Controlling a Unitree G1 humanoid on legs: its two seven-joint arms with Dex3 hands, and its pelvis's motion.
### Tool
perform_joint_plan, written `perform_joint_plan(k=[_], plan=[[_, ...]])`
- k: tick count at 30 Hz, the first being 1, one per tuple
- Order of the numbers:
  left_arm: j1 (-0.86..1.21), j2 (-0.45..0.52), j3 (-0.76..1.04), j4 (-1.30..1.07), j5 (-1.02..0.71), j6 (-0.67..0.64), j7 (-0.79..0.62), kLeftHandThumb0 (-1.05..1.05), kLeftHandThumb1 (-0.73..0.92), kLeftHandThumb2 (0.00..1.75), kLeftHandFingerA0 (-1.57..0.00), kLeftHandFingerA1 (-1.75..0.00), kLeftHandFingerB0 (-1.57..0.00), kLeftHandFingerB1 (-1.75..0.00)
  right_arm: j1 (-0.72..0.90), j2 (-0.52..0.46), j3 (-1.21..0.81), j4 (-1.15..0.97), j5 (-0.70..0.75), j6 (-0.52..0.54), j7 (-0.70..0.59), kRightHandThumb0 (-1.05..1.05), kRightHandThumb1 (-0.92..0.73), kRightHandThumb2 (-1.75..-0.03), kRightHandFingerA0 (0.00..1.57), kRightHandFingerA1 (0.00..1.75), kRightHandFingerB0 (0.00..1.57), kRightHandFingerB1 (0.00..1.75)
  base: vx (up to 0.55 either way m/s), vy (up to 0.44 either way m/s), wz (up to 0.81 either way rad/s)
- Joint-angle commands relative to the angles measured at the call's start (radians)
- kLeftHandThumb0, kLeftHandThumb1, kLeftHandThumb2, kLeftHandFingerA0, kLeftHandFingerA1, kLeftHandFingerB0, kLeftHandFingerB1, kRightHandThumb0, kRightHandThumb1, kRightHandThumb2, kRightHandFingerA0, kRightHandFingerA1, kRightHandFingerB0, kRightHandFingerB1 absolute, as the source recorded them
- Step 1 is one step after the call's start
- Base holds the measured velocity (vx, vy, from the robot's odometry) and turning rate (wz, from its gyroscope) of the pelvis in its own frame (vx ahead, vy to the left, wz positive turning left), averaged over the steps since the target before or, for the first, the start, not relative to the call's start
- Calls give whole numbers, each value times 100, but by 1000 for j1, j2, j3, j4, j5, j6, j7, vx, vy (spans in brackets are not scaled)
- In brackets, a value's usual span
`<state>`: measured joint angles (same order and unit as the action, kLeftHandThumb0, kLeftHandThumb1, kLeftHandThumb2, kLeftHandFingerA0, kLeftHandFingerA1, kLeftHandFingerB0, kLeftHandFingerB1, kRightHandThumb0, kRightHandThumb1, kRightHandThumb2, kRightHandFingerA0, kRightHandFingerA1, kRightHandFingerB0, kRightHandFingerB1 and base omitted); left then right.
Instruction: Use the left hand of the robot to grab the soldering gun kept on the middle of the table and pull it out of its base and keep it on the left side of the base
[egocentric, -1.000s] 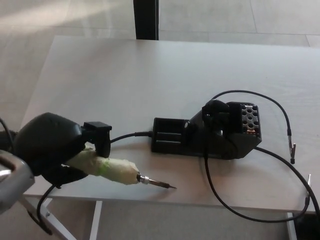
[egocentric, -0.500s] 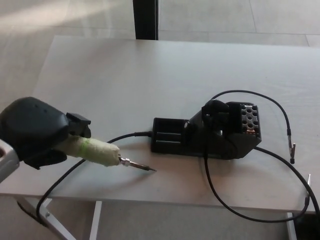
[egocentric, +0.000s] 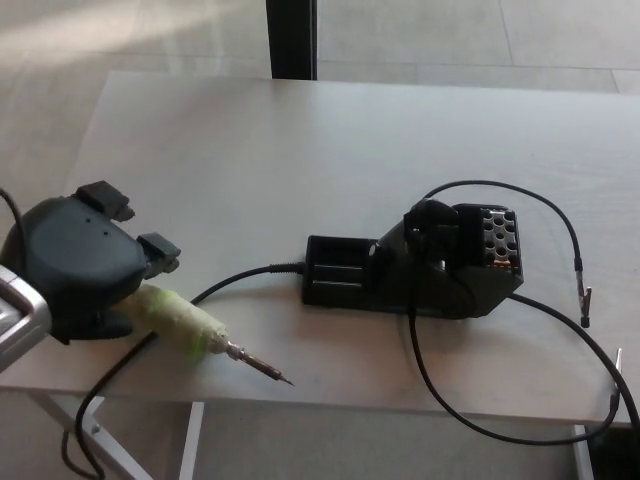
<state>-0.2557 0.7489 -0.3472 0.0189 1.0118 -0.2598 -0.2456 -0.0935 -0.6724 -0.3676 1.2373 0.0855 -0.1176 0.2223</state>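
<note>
Out on the pale wood-grain tabletop (egocentric: 300, 150), the left hand (egocentric: 80, 265), a bulky black three-fingered shell, sits at the near left corner with its fingers (egocentric: 158, 254) splayed apart. The soldering gun with its cream-and-green taped handle (egocentric: 185, 322) lies right beside it, the rear of the handle tucked under the palm; whether there is any real grip on it, I cannot tell. The handle slants down to the right and its thin metal tip (egocentric: 262, 367) points at the table's near edge, resting on the surface. The gun is well clear of the black plastic base station (egocentric: 420, 270), which stands at mid-table, to the picture's right of the gun. A black cable (egocentric: 240, 278) runs from the base's left end toward the hand. Thin black leads with clips (egocentric: 570, 245) loop off to the right. Beyond the table, beige floor tiles (egocentric: 120, 30) and a dark vertical post (egocentric: 292, 38).
</note>
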Motion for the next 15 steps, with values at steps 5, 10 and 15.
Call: perform_joint_plan(k=[5, 10, 15], plan=[[34, -41, 39, -85, -60, 127, -176, -103, 63, 99, 0, -25, 0, 0, -1, -18, -9, -12, 18, 9, -1, -105, -68, -101, 138, 94, 25, 148, 0, 0, 0], [58, -54, 121, -178, -169, 167, -258, -99, 60, 97, 0, -25, 0, 0, 0, -19, -19, -2, 25, 6, 9, -105, -72, -92, 137, 94, 26, 138, 0, 0, 0], [100, -28, 247, -311, -289, 219, -352, -98, 60, 96, 0, -21, 0, 0, -3, -19, -21, 0, 24, 12, 3, -105, -58, -134, 135, 105, 26, 100, 0, 0, 0]])
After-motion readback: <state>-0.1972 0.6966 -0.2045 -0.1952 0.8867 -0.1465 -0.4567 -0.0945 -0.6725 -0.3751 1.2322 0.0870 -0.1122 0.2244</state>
